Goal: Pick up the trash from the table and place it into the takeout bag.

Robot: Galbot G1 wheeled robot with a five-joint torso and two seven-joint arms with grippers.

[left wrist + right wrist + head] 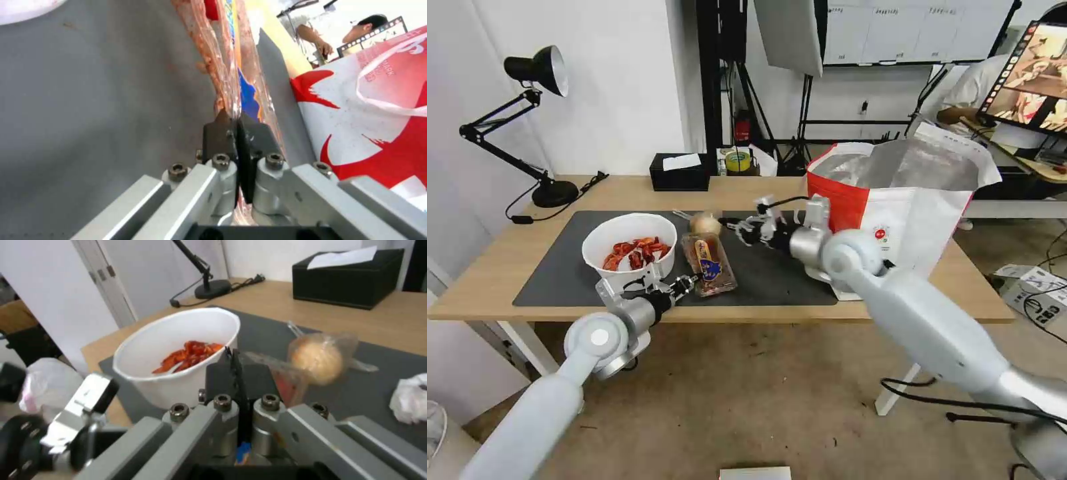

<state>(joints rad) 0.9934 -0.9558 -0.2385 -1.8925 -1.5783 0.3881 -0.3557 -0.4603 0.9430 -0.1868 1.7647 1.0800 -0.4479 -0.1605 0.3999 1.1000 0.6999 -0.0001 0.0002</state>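
Landmark: white bowl (629, 250) of red crayfish shells, on the dark grey mat (547, 273) of the wooden table (487, 267).
Clear tray (709, 265): lying on the mat just beside the bowl, on the side toward the takeout bag; red scraps and a blue-and-yellow label inside.
Left gripper (684, 285): at the near end of the tray, beside the bowl's near edge; fingers (221, 133) pinched together on the tray's thin plastic edge, seen close in the left wrist view.
Bagged tan lump (706, 222): on the mat behind the tray, just past the bowl's far side.
Right gripper (739, 230): over the mat beyond the tray, close beside the tan lump; in the right wrist view, fingers (220, 375) pressed together, with a bit of the tray's label showing through the gap below them.
Crumpled tissue (410, 401): on the mat, farther from the bowl than the tan lump.
Takeout bag (907, 200): upright and open on the table, well apart from the bowl, past the right gripper; foil lining showing.
Black tissue box (679, 171): at the table's back edge, behind the bowl.
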